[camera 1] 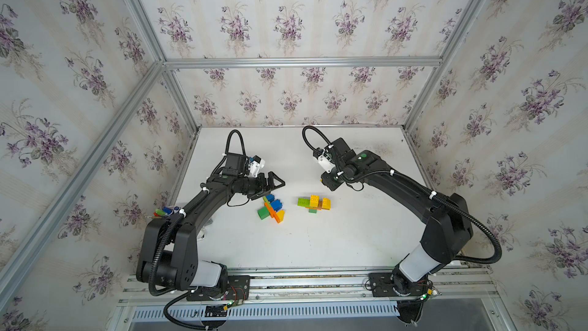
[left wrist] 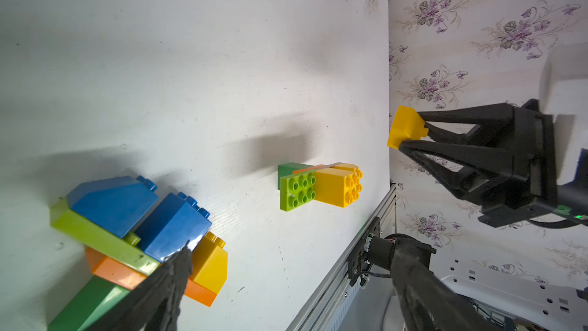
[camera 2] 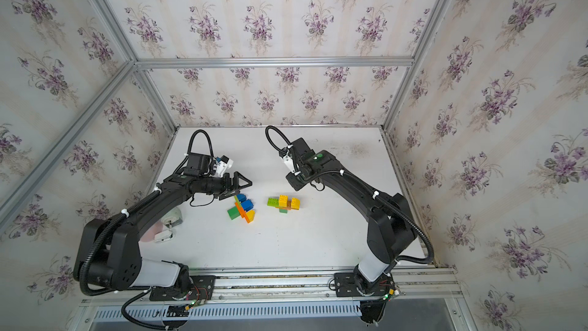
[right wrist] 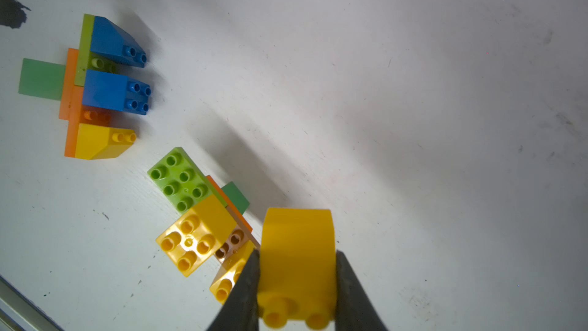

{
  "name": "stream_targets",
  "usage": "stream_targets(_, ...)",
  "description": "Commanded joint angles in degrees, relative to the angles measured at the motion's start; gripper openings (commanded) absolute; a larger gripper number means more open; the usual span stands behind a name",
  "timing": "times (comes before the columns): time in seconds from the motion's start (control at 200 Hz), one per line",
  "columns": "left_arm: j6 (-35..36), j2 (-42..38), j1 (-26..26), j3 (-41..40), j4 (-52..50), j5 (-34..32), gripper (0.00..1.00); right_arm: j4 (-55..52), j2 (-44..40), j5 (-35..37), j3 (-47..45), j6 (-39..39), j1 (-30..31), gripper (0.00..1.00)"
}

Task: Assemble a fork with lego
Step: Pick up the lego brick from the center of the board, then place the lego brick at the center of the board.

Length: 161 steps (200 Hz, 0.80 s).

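Clamping a yellow brick [right wrist: 297, 249], clear only in wrist views, right pincer [left wrist: 412, 132]; left pincer [camera 1: 270, 190] wide.

light: bright, even | shadows: soft | glare: blue lego [left wrist: 173, 227] | wrist foregrounds: seemingly defocused

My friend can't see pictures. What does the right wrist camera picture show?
The right gripper pinches a yellow brick over the white table. Beyond it lie two lego models: a lime-and-yellow build close by and a blue-topped build farther off.
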Motion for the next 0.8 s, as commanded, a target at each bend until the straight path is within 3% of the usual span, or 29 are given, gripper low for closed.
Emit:
stream_targets(0.0, -3.9, -2.1, 0.2, -1.3, 0.1, -0.9, 1.0, 0.2, -2.1, -3.0, -0.5, -5.9, 1.4, 0.18)
stream_targets(0.26, -4.8, -4.0, 0.5, -1.7, -7.0, -6.1, 1.0, 1.7, -7.1, -9.7, -3.5, -11.1, 5.7, 0.18)
stream_targets(0.465, -5.8, -8.4, 3.7, -4.6, -8.9, -7.9, 1.0, 0.1, -6.8, -15.6, -5.4, -13.2, 10.8, 0.19)
stream_targets(0.799, -5.4, -14.9, 8.8, -9.5, -12.1, -9.9, 1.0, 2.2, 3.5, -10.9, -7.2, -8.3, 19.5, 0.21)
